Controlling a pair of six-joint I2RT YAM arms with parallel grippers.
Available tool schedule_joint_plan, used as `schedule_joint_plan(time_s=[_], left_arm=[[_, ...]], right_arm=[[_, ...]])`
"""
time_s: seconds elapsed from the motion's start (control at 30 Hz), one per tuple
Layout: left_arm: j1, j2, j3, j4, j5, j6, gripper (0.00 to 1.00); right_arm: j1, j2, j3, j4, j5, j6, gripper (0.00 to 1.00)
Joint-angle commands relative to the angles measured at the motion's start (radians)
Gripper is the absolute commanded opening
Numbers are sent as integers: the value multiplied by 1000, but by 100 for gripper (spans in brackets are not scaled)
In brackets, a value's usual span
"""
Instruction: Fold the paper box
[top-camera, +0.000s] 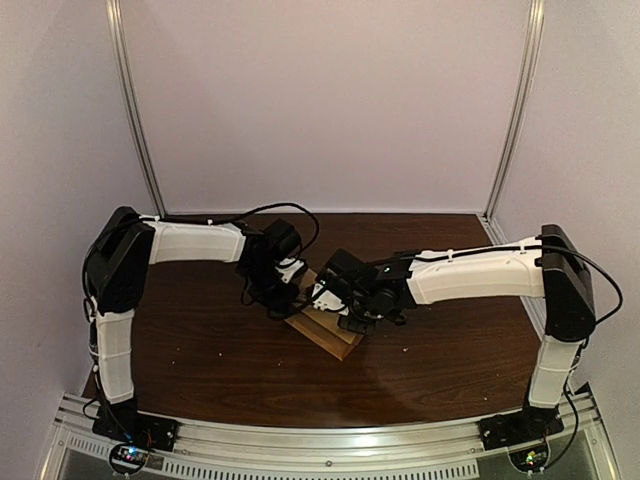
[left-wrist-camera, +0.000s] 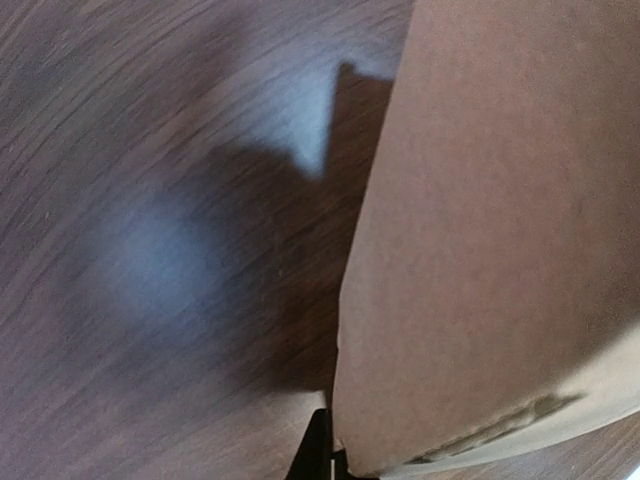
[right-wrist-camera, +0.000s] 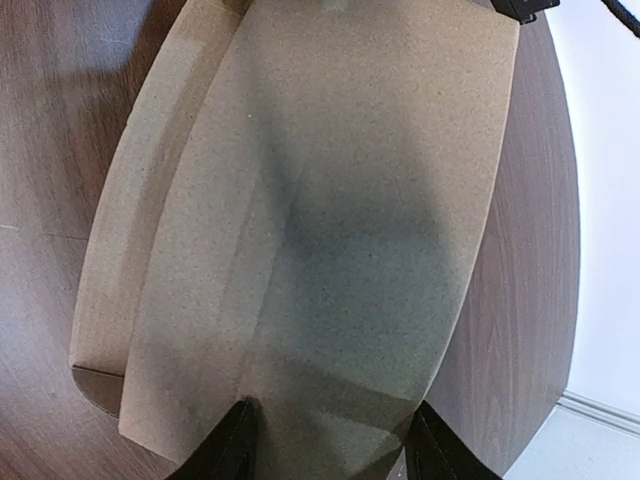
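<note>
Box (top-camera: 327, 335) (just one) on table (top-camera: 200, 350).

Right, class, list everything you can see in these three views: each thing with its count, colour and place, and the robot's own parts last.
paper box: one, tan-brown cardboard, middle of the table, under both pincers.
table: one, dark brown wood, inside the white-walled enclosure.
frame posts: two, silver metal, at the back corners.
base rail: one, silver, along the near edge by the arm bases.
left arm: one, white and black, reaching in from the left.
right arm: one, white and black, reaching in from the right.
left pincer: one, black, at the box's left end; opening not visible.
right pincer: one, black, fingers spread over the box's top panel.
</note>
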Motion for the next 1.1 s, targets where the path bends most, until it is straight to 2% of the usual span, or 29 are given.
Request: schedule_joint_plan(time_s=[0.0, 0.17, 0.37, 0.57, 0.67, 0.87, 0.97, 1.07], left_arm=[[-16, -93, -88, 106, -43, -10, 2], [-16, -203, -172, 126, -23, 2, 7], [-16, -247, -248, 130, 14, 4, 15], [-16, -316, -316, 158, 21, -13, 16], [-16, -423, -316, 104, 20, -18, 19], [-14, -630, -284, 12, -168, -12, 23], [-13, -640, -275, 24, -187, -3, 25], [-13, -598, -274, 59, -119, -5, 25]], right_arm=[[71, 43, -57, 49, 55, -135, 49], [89, 44, -70, 77, 94, -156, 49], [94, 48, -75, 93, 101, -172, 49], [114, 60, -86, 115, 124, -195, 49], [143, 58, -114, 151, 169, -233, 49], [237, 61, -182, 266, 300, -337, 50], [282, 72, -211, 306, 342, -379, 51], [322, 87, -238, 342, 376, -413, 52]])
